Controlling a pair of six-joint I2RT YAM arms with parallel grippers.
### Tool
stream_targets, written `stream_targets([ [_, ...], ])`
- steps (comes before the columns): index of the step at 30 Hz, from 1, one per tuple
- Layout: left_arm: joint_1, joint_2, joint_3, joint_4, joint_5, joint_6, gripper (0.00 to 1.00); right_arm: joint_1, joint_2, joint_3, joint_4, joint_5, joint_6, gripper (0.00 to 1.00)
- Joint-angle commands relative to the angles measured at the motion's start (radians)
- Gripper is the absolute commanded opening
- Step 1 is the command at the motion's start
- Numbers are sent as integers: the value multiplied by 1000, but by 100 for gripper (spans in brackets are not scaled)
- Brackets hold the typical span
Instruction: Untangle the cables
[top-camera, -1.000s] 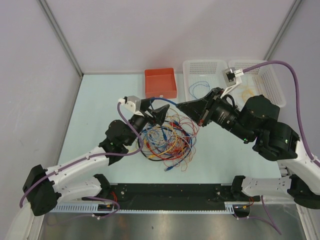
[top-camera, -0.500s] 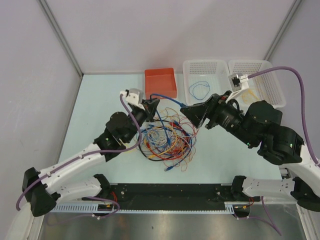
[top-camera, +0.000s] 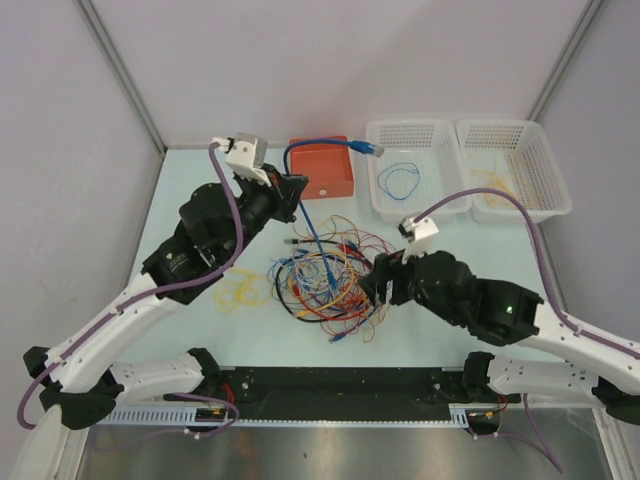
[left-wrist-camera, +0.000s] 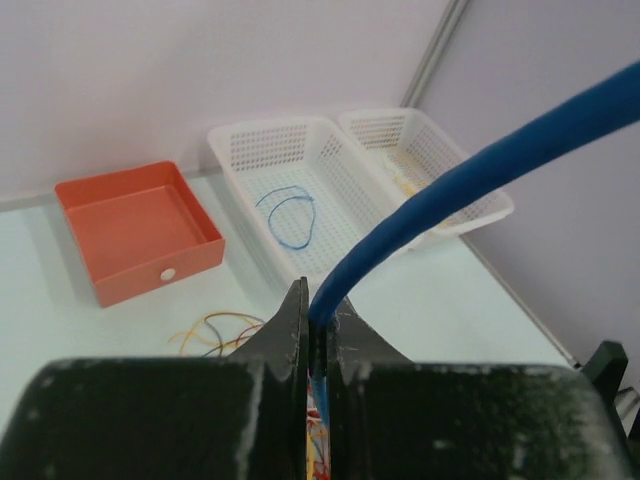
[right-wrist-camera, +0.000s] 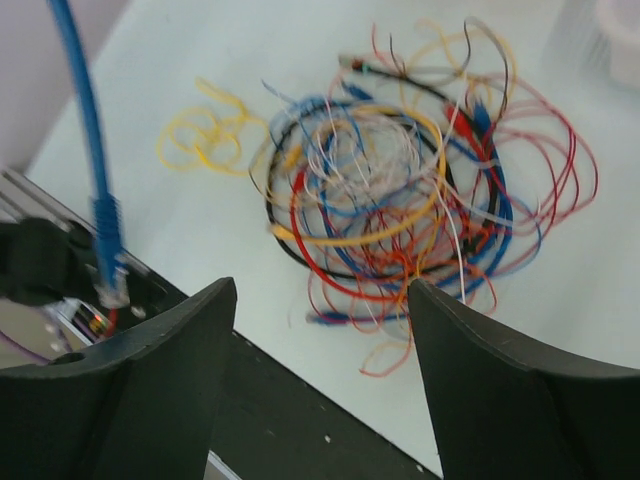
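Note:
The cables (top-camera: 335, 283) lie in a tangled heap of red, orange, yellow, blue, white and black loops at mid table. My left gripper (top-camera: 297, 190) is raised behind the heap and shut on a thick blue cable (top-camera: 312, 235). That cable climbs from the heap, arcs over the orange tray and ends in a plug (top-camera: 372, 148). The left wrist view shows the gripper (left-wrist-camera: 320, 300) pinching the blue cable (left-wrist-camera: 450, 190). My right gripper (top-camera: 378, 285) hovers open at the heap's right edge, holding nothing. In its own view the gripper (right-wrist-camera: 320, 285) frames the tangle (right-wrist-camera: 400, 190).
A loose yellow cable (top-camera: 238, 290) lies left of the heap. An orange tray (top-camera: 322, 165) stands at the back. Right of it, one white basket (top-camera: 435, 150) holds a blue loop (top-camera: 398, 180) and another (top-camera: 525, 140) a pale cable. A black rail (top-camera: 340, 380) lines the near edge.
My left gripper shut on the blue cable and rose back-left, drawing it up from the heap. My right gripper opened, let go and dropped toward the heap's near right side.

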Motion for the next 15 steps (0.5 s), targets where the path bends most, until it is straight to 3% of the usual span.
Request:
stream_targets([
  [1, -1, 48, 99, -156, -75, -22, 0, 39, -42, -119, 67, 1, 11, 72],
  [5, 5, 79, 155, -283, -142, -31, 0, 84, 34, -184, 73, 2, -2, 71],
  [9, 64, 80, 128, -352, -100, -103, 0, 84, 169, -198, 76, 36, -9, 72],
  [15, 138, -19, -21, -361, -32, -155, 0, -46, 337, -204, 129, 10, -12, 71],
])
